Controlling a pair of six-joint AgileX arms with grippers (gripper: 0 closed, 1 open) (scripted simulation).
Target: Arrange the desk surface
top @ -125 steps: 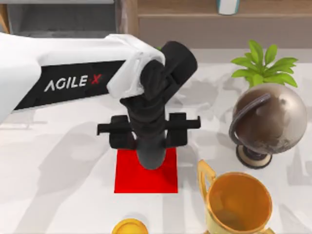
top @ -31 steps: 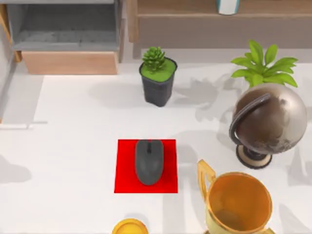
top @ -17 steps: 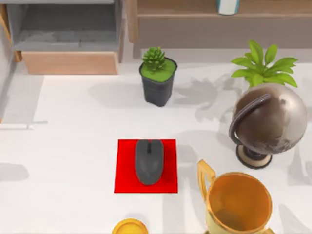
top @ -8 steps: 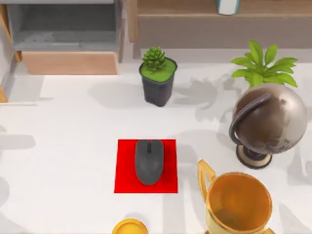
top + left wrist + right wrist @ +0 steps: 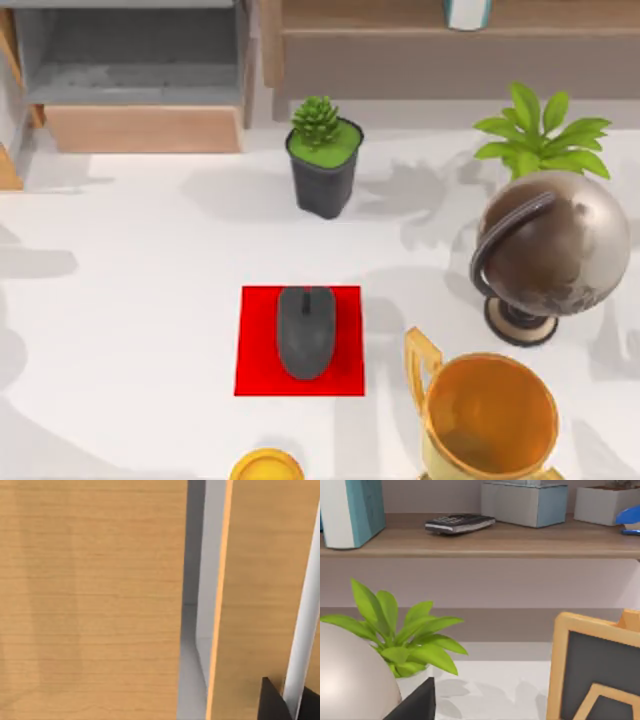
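The dark grey mouse lies centred on the red mat in the near middle of the desk surface, its long axis running near to far with the scroll wheel at the far end. It is parked just left of the gold trophy (the globe is close too), so I judge a careless reach could topple either. Whether either gripper's fingers are open or closed I cannot tell.

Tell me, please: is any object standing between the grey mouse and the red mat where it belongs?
Nothing visible does. In the top view the mouse already lies on the red mat, upright and inside its edges, on the desk surface. The succulent pot, globe and trophy stand apart from it.
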